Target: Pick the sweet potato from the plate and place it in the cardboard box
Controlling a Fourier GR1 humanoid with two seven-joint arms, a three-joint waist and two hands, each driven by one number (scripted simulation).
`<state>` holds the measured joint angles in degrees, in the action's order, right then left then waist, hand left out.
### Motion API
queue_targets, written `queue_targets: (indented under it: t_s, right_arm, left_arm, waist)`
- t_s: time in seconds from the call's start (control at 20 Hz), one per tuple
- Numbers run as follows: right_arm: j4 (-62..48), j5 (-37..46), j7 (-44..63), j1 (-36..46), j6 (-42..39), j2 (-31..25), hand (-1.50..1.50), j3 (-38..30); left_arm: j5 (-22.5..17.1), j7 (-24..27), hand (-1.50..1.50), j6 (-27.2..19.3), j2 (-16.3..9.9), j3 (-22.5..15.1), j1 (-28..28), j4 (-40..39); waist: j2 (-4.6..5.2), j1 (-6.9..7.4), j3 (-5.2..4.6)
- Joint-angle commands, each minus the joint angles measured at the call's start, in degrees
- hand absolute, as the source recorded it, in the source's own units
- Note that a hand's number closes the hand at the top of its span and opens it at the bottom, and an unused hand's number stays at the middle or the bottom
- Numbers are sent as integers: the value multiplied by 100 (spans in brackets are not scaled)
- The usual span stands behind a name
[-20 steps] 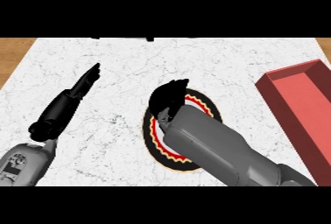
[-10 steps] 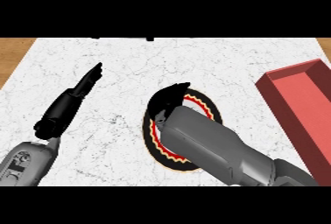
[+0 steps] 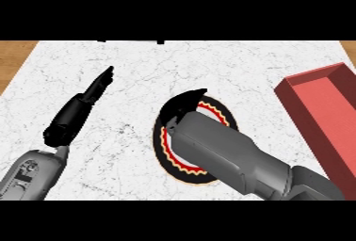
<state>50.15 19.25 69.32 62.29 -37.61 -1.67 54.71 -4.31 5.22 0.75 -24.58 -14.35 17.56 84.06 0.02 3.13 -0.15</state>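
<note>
Head view, looking steeply down on a white marbled counter (image 3: pixel 208 66) with a strip of wooden surface (image 3: pixel 15 59) showing at its upper left edge. The right forearm (image 3: pixel 240 162) is entering from the lower right and lying diagonally across a round plate (image 3: pixel 182 165), which is black with a red, yellow-edged zigzag ring and is sitting near the middle of the counter. The right hand (image 3: pixel 182 104) is curving over the upper left part of the plate; only its dark back and a few fingers are showing, and whether they are wrapping around anything cannot be told, since the forearm and hand are covering most of the plate's centre. The sweet potato is not showing anywhere; if it is on the plate, it is lying hidden beneath the hand and forearm. The box (image 3: pixel 327 117), reddish brown with raised walls and an open top, is standing at the right edge of the counter, well apart from the plate, and nothing is showing in the visible part of its interior. The left hand (image 3: pixel 78 110) is resting at the left side of the counter, its fingers straight and together, pointing toward the upper right, holding nothing. The left forearm (image 3: pixel 28 176) is coming in from the lower left corner.
</note>
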Motion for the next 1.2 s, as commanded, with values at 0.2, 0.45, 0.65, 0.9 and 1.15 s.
queue_targets:
  t_s: [0.2, 0.45, 0.65, 0.9, 1.15]
  right_arm:
    - [-63, -267, 1470, -166, 90, 159, -150, 388]
    - [141, -493, 1584, -352, 342, 159, -150, 559]
    - [-221, -407, 1352, -276, 370, 159, -150, 544]
    - [-362, -238, 1388, -339, 562, 160, -150, 700]
    - [-288, -114, 1334, -518, 601, 160, -150, 690]
  left_arm:
    - [128, 208, 0, -49, 30, 41, -342, 52]
    - [92, -20, 0, -24, 128, 113, -115, 72]
    - [-50, -125, 0, 184, -109, 372, -61, 101]
    - [131, 115, 0, 119, 19, 236, -380, 123]
    - [144, -7, 0, 73, 87, 427, -38, -77]
  waist:
    - [-20, -65, 5]
    - [-9, -86, 7]
    - [2, -125, 9]
    - [0, -94, 8]
    - [-10, -267, 11]
